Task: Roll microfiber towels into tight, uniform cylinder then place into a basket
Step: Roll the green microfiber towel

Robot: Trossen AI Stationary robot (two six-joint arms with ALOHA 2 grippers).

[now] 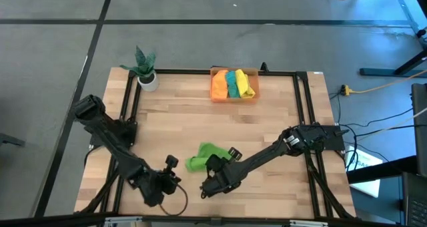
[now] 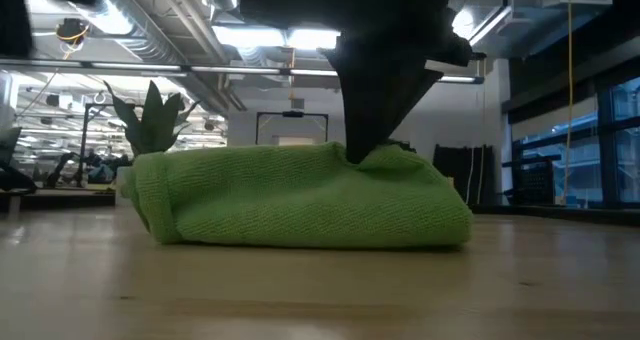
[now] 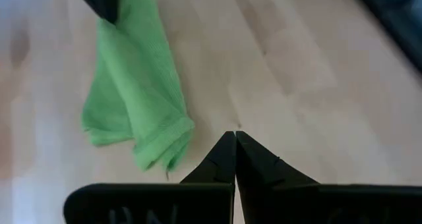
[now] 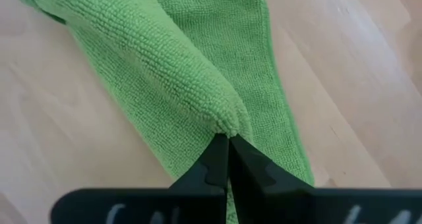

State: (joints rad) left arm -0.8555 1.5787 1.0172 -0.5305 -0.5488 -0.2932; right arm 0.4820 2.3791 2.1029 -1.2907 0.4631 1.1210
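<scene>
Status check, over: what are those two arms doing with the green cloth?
Right gripper shut on light green towel. Left gripper shut, empty, beside it. Three rolled towels in basket. Nothing in the way.

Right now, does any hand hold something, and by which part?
The right hand pinches the light green microfiber towel at its rolled fold's end. The left hand holds nothing.

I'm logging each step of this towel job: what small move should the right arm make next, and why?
Probably keep holding the green towel in place, then let go, as it is not fully rolled yet. The right tool is pinched on its rolled edge, three rolls already sit in the basket, and the left tool waits shut beside it.
</scene>
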